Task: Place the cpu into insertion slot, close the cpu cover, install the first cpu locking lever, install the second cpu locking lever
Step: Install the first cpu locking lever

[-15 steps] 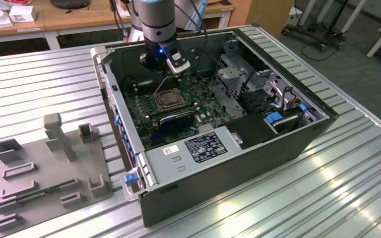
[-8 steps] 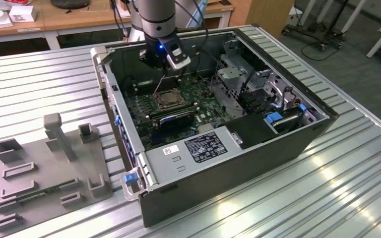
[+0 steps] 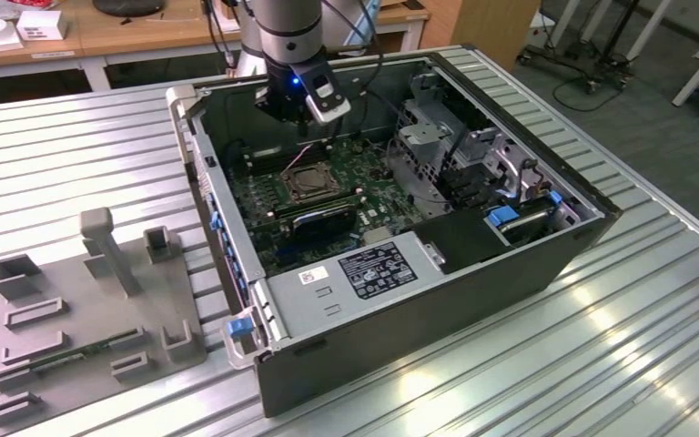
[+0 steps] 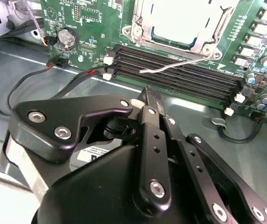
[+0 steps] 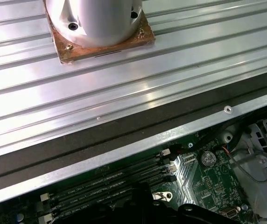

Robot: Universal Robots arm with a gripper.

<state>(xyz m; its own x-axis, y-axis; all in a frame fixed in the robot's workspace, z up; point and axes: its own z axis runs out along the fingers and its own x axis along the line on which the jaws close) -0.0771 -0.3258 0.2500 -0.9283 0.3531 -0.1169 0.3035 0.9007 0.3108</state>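
Inside the open computer case, which lies on its side on a ribbed metal table, the green motherboard faces upward. In the exterior view the gripper hangs over the board's far edge. The insertion slot lies at about 6 o'clock from it, near but clearly apart.

In the second wrist view the cpu shows its pale metal top, seated in the slot. The cpu cover lies flat around it as a silver frame with screw heads at its corners. A thin silvery locking lever reaches out from beside the socket and crosses the long black memory slots. It stands loose rather than tucked along the frame.

These memory slots lie between the gripper and the socket, so the gripper touches neither the cpu nor the cover. It holds nothing that can be seen. It is fully shut.

A round coin battery sits on the board to one side of the socket. In the exterior view a grey fixture tray with upright posts rests on the table at about 8 o'clock from the case, well apart from the gripper.
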